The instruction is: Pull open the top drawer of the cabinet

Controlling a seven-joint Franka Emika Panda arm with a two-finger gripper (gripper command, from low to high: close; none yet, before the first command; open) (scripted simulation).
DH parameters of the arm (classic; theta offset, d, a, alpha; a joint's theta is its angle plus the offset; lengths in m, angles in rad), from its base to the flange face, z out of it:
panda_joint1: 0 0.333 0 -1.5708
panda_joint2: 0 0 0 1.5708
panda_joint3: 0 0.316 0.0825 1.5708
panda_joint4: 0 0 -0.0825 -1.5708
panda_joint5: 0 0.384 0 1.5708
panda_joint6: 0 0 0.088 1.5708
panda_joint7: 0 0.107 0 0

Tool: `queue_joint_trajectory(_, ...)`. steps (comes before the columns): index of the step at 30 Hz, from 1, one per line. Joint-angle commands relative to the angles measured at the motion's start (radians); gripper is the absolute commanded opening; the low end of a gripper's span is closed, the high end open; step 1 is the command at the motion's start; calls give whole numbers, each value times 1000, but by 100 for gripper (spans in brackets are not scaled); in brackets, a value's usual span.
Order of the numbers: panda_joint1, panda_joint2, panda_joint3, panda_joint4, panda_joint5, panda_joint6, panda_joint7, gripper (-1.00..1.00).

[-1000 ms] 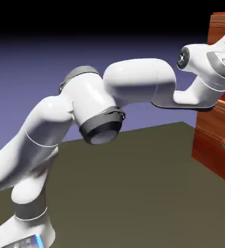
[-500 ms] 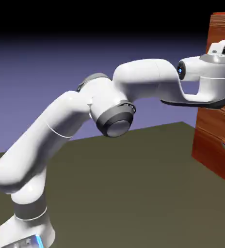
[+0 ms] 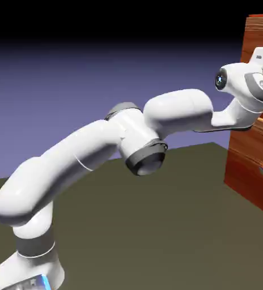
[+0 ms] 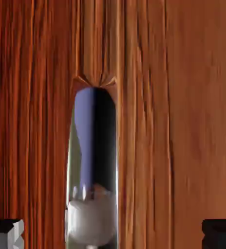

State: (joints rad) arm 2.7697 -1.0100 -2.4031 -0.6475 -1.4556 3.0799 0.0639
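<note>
Sharp, evenly lit render; dark top.

Exterior view beside the arm (image 3: 100, 153), facing the cabinet (image 3: 257, 141) at 3 o'clock, hand view close against its wood (image 4: 183, 121).

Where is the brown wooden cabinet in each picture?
Exterior view: the cabinet stands at the right edge, running from near the top down past the middle, partly behind the arm's white wrist.
Hand view: its wood front fills almost the whole picture, with a shiny metal handle left of the middle.
Shared landmark: the reddish-brown wood grain shows in both.
</note>
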Motion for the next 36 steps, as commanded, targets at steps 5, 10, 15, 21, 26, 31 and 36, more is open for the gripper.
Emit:
queue_joint_trajectory(5, 27, -43, 4, 52, 108, -5, -132, -100)
queue_joint_trajectory(10, 2, 26, -68, -29, 20, 26, 42, -100)
queue_joint_trajectory(15, -17, 108, -152, -112, -102, 60, 259, -100)
queue_joint_trajectory(21, -28, 190, -215, -180, -288, 86, 520, -100)
queue_joint_trajectory(26, -52, 249, -213, -234, -484, 89, 737, -100)
queue_joint_trajectory(31, -109, 309, -146, -310, -702, 69, 939, -100)
queue_joint_trajectory(36, -218, 385, -20, -441, -919, 27, 1131, -100)
